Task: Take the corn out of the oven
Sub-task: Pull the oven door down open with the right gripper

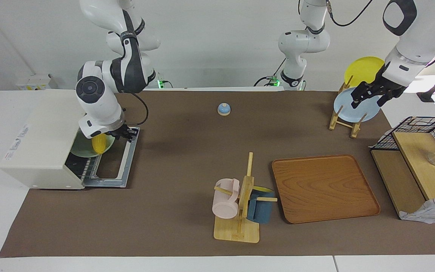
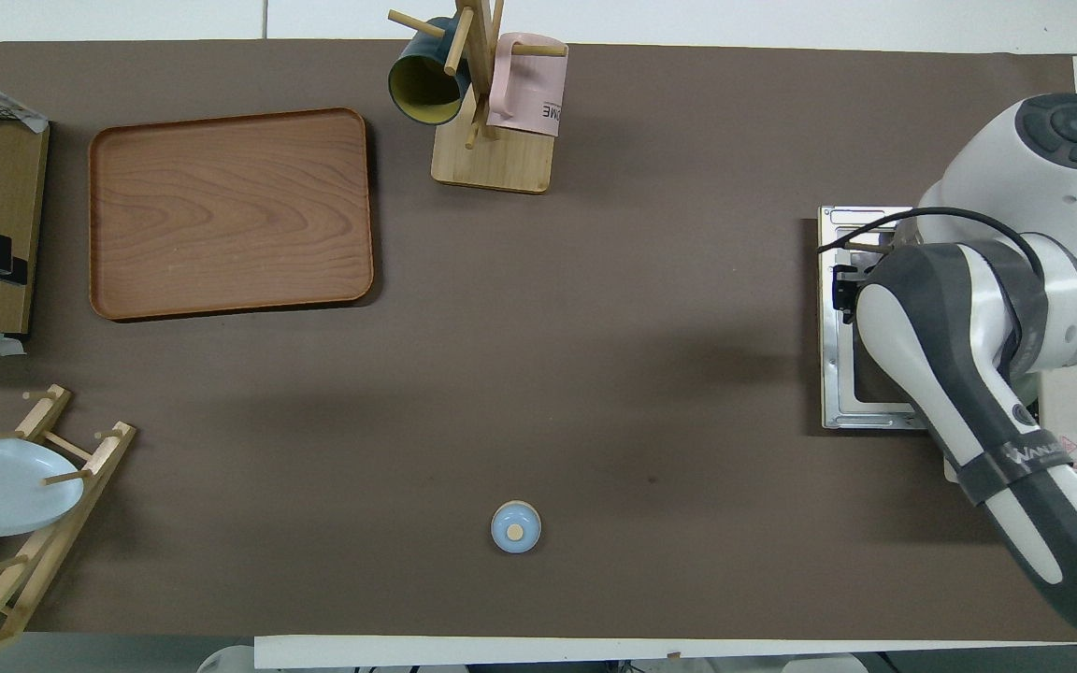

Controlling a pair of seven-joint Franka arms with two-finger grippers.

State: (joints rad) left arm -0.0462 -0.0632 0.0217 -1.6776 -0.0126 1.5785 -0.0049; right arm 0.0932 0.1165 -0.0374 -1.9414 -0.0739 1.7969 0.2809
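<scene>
The cream-white oven (image 1: 40, 143) stands at the right arm's end of the table, its door (image 1: 115, 166) folded down flat onto the mat. The yellow corn (image 1: 100, 143) lies on a pale green plate (image 1: 85, 149) on the rack in the oven's mouth. My right gripper (image 1: 126, 134) is low at the oven's mouth, just over the door's outer edge, not yet over the corn. In the overhead view my right arm covers the corn, and only the door (image 2: 838, 374) and the gripper's tip (image 2: 845, 285) show. My left gripper (image 1: 368, 94) waits, open, over the plate rack.
A wooden plate rack (image 1: 344, 122) holds a pale blue plate (image 1: 347, 111) and a yellow plate (image 1: 363, 70). A wooden tray (image 1: 323, 189), a mug tree (image 1: 240, 211) with a pink and a blue mug, a small blue bell (image 1: 224, 109) and a wire-and-wood shelf (image 1: 417, 162) also stand on the mat.
</scene>
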